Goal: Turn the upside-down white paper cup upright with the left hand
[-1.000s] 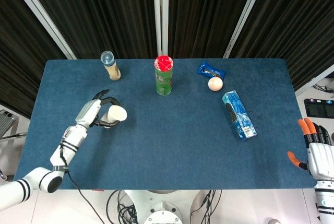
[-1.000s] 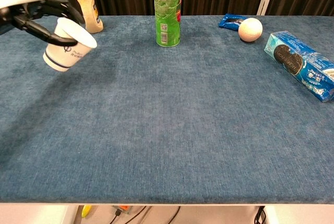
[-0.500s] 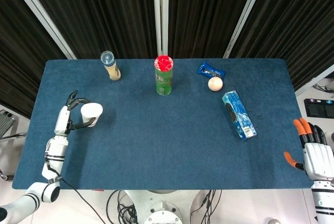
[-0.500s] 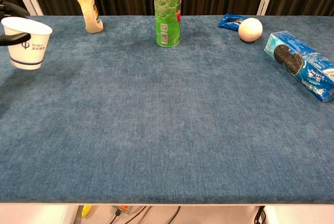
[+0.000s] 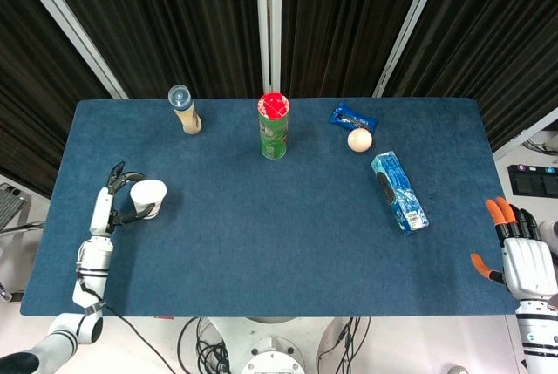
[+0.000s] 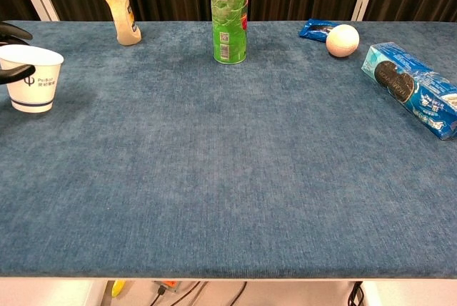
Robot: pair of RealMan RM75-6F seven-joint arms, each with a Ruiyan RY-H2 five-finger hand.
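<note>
White and mouth-up, the paper cup (image 6: 30, 78) stands on the blue table (image 6: 228, 177) near its left edge; half a second ago it hung higher, and a second ago it was tipped on its side further in over the table. The left hand (image 5: 118, 196) has drawn back toward the left edge with it, and its dark fingers (image 6: 14, 73) curve around the cup's wall, grasping it. From the chest view only those fingertips show at the frame's left border, while the head view shows the whole hand and forearm beside the cup. The right hand (image 5: 520, 248) appears only in the head view, off the table's near right corner, orange-tipped fingers spread and holding nothing; it sits slightly further left in the picture than before. Further back lies a blue biscuit box (image 6: 413, 88) on its side at the right. Beyond it sit a pale ball (image 6: 343, 41) and, just behind, a blue snack packet (image 6: 320, 29). At the far edge stand a green canister (image 6: 229, 12) with a red lid and, to the left, a capped bottle (image 6: 119, 5).
</note>
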